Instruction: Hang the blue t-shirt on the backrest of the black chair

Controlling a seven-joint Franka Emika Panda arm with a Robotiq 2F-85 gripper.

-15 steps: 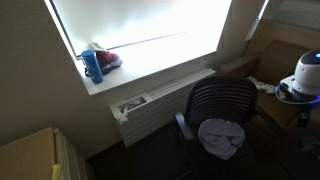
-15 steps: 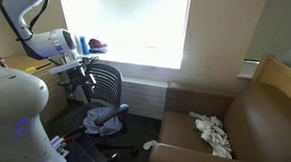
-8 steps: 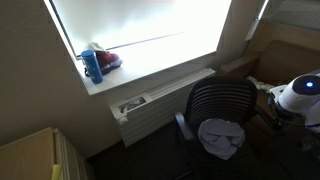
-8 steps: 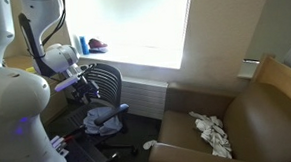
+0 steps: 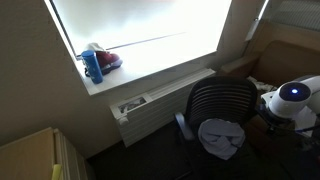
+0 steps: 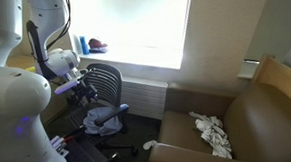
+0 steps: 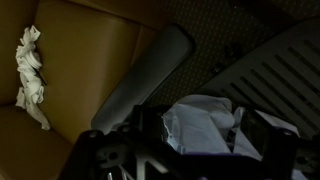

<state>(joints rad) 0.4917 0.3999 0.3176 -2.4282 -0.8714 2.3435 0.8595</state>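
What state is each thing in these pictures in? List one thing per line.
black chair: upright, backrest bare.
blue t-shirt: crumpled on the chair's seat, not hung.
gripper: appears open, empty, above the t-shirt.
white cloth: crumpled on the brown armchair.
blue bottle: upright on the windowsill.

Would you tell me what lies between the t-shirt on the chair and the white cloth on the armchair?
In the wrist view, the chair's black armrest crosses between the t-shirt and the white cloth.

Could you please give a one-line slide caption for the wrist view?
The gripper above the blue t-shirt lying on the black chair, brown armchair beside.
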